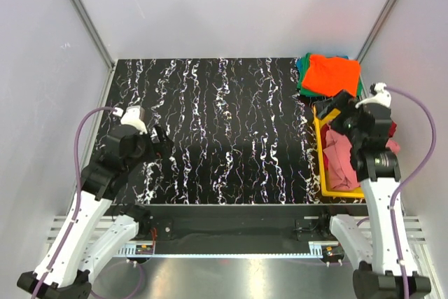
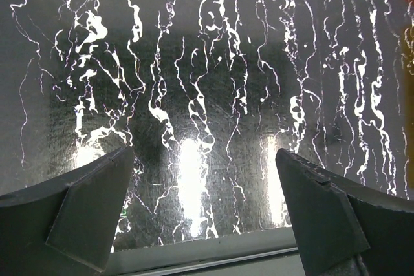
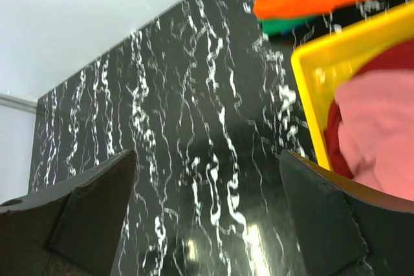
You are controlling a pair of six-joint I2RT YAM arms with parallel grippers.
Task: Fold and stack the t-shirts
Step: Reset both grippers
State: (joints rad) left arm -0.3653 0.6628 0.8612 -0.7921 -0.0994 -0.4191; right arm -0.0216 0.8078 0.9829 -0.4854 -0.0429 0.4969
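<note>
Orange t-shirt (image 1: pixel 333 73) lies folded at upper right, pink t-shirt (image 1: pixel 339 157) in the yellow tray (image 1: pixel 323 173) below it. Left gripper (image 2: pixel 204 159) and right gripper (image 3: pixel 207 159) gape empty; the right should probably pinch only pink cloth, clearing the rim.

Overhead light is even and diffuse: the white walls (image 1: pixel 224 5) are bright and shadows are faint. The glossy tabletop (image 1: pixel 224 131) mirrors the lamps as strong glare patches low in the left wrist view, weaker in the right. The left gripper (image 2: pixel 204 152) reads dark and slightly soft.
</note>
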